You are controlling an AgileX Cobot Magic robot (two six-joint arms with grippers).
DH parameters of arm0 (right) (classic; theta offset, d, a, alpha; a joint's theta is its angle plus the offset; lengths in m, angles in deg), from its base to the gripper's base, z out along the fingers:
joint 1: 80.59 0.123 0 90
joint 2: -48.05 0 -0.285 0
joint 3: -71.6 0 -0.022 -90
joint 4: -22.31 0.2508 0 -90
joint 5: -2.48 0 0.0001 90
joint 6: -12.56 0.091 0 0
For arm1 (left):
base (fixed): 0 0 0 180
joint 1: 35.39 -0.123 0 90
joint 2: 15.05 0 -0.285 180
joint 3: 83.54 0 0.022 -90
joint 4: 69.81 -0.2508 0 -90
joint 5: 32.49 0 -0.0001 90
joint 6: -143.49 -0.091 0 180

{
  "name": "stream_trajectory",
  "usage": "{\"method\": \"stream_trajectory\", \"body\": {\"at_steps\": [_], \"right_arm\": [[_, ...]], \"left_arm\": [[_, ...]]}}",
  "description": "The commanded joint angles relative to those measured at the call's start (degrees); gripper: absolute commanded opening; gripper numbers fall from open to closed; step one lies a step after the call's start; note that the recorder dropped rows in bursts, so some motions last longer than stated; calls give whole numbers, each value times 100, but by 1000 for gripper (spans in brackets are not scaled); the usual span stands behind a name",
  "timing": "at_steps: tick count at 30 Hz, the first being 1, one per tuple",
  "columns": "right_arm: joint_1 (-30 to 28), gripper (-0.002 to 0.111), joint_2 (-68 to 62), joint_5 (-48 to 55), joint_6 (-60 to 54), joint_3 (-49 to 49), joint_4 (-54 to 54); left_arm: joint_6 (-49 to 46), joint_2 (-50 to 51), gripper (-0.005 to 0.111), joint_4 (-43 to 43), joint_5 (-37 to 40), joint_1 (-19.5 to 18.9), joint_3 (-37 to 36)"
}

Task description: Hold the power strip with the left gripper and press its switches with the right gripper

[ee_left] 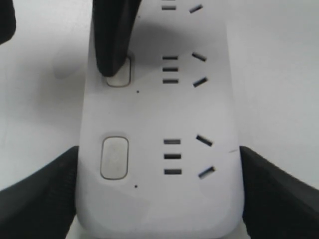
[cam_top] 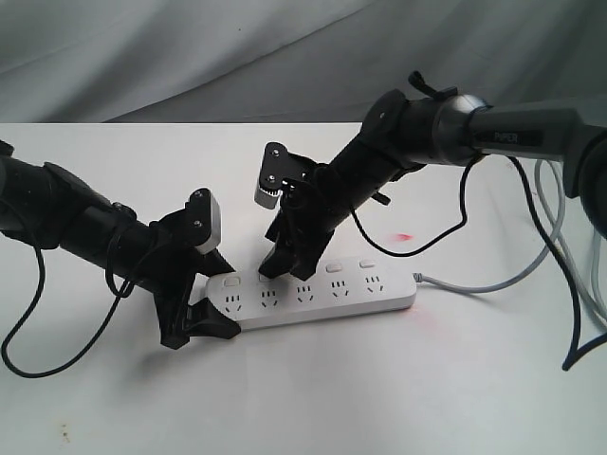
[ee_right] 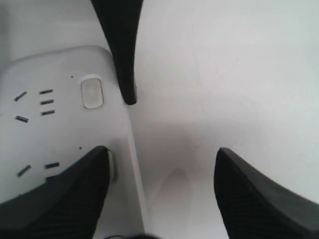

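The white power strip [cam_top: 322,294] lies flat on the white table, its grey cord [cam_top: 493,282] running off to the right. My left gripper [cam_top: 204,318] is shut on the strip's left end, with the strip [ee_left: 159,199] filling the gap between its fingers [ee_left: 40,199]. The first switch [ee_left: 114,158] is uncovered. My right gripper [cam_top: 285,261] stands open above the strip. One of its fingers [ee_left: 114,40] rests on the second switch [ee_left: 119,77]; the other finger [ee_right: 264,199] hangs over bare table beside the strip. The last two switches [cam_top: 335,267] show further right.
A red light spot [cam_top: 403,236] lies on the table behind the strip. Pale cables [cam_top: 560,237] hang at the right edge and a thin black cable [cam_top: 38,322] loops at the left. Grey cloth [cam_top: 190,57] backs the table.
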Motion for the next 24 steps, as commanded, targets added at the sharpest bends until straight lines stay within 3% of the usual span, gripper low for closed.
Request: {"method": "stream_trajectory", "body": {"at_steps": [1,24], "right_arm": [[77,57,-212,-192,26,-72,-434],[92,57,-286,-192,81,-72,-382]], "left_arm": [[-45,-17,0,36,12,30,24],[-45,-17,0,36,12,30,24]]}}
